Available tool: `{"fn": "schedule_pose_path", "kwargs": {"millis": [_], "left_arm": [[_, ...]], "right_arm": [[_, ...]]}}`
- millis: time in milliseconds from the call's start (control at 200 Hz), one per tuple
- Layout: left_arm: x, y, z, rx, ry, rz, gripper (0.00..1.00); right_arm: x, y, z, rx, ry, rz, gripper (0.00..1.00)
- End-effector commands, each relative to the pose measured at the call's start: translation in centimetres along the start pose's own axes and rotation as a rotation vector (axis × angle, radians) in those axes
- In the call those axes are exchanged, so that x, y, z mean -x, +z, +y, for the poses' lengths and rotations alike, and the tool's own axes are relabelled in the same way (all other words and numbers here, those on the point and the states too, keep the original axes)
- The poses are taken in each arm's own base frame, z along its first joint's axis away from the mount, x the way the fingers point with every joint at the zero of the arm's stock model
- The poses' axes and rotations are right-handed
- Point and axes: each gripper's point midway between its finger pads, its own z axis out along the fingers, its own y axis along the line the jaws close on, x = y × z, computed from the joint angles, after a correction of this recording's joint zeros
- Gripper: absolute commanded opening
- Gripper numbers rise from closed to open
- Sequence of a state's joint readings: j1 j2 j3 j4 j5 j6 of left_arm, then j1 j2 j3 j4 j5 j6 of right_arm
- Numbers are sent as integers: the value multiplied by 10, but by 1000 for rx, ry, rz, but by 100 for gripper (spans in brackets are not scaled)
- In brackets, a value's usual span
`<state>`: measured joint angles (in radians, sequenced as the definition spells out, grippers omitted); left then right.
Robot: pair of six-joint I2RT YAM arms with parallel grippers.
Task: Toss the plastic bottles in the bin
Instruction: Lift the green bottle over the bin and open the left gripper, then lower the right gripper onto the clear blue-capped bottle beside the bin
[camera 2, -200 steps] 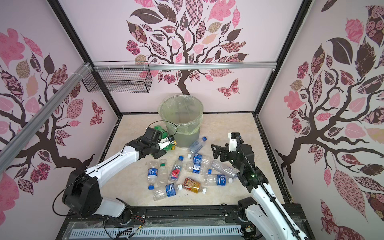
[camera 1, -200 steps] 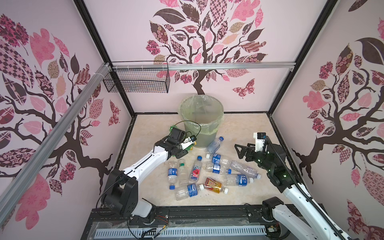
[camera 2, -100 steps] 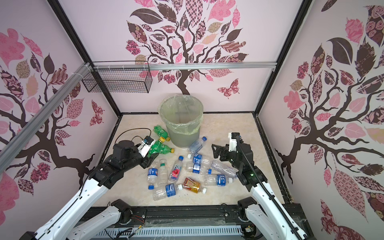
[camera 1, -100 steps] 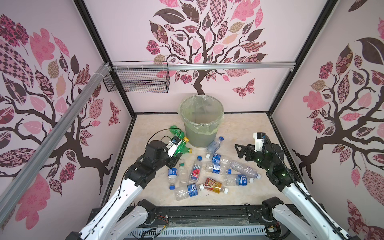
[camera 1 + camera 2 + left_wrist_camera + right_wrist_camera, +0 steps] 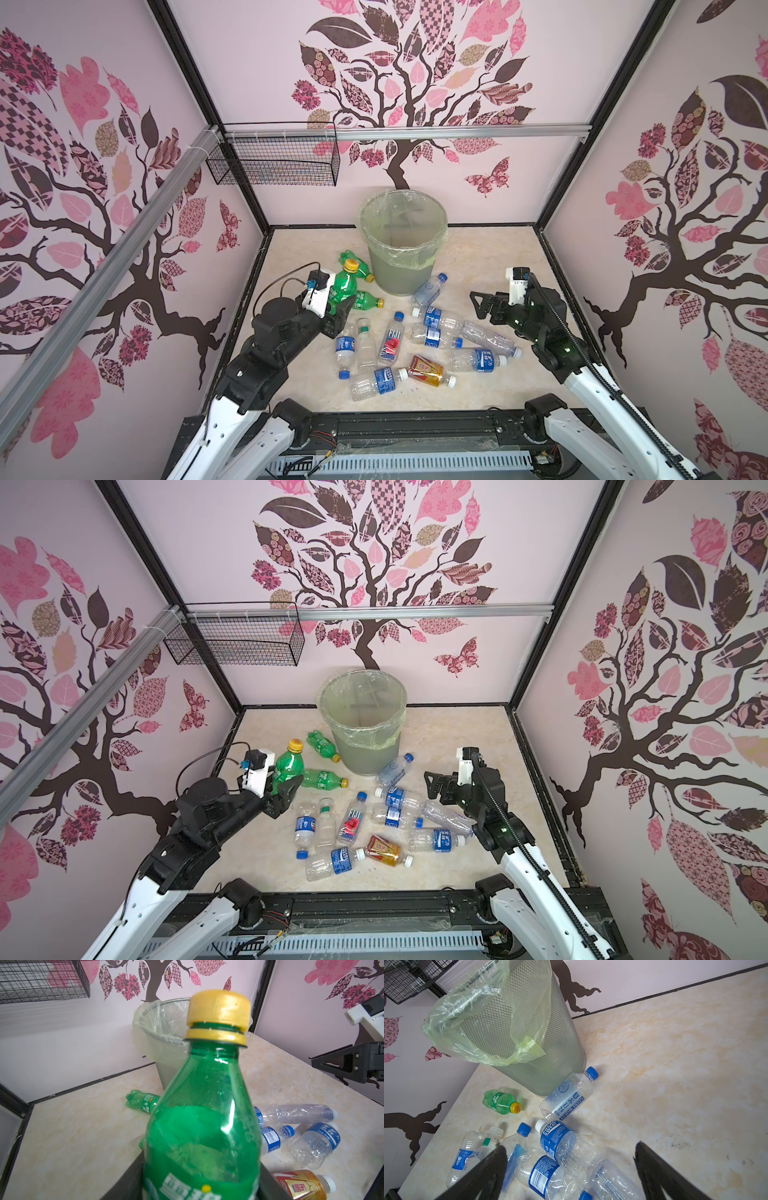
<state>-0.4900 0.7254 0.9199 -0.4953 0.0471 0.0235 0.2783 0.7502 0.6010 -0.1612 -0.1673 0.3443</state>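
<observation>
Left wrist view: I see my left gripper [image 5: 199, 1186] pinching the green bottle [image 5: 203, 1115], yellow cap up | both top views: that bottle is held at 8 o'clock of the bin [image 5: 399, 274], apart from it | right gripper [image 5: 480, 305] spread wide over the clear bottles [image 5: 465, 332] lying at 5 o'clock of the bin

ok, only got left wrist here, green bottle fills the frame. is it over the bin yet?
Observer: No. In both top views the left pincer holds the green bottle upright, cap up, beside the bin, not over its rim.
Operator: anything I can't see?
Observer: A FIJI bottle lies flat nearby.
Operator: other arm?
Observer: The right pincer is open, over the clear bottles.
</observation>
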Motion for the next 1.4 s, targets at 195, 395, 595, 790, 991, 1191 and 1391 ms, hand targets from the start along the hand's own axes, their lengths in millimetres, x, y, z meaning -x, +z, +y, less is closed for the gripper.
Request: {"fn": "schedule_pose_path", "kwargs": {"millis": [195, 395, 595, 790, 991, 1191, 1391], "left_arm": [[179, 128, -1, -56, 2, -136, 72], [185, 157, 23, 48, -59, -53, 83], [144, 109, 34, 94, -85, -60, 88], [71, 47, 36, 129, -71, -7, 89], [4, 0, 49, 241, -96, 34, 90], [-34, -15, 34, 172, -135, 2, 90], [-53, -13, 36, 186, -145, 49, 90]], "right_arm": [[13, -5, 7, 14, 25, -11, 97], [8, -5, 2, -28, 16, 44, 98], [5, 1, 3, -15, -1, 56, 99], [-5, 27, 5, 13, 12, 141, 99], [-22, 71, 9, 90, 76, 229, 93], [-27, 118, 4, 86, 133, 268, 90], [-45, 163, 11, 69, 132, 357, 93]]}}
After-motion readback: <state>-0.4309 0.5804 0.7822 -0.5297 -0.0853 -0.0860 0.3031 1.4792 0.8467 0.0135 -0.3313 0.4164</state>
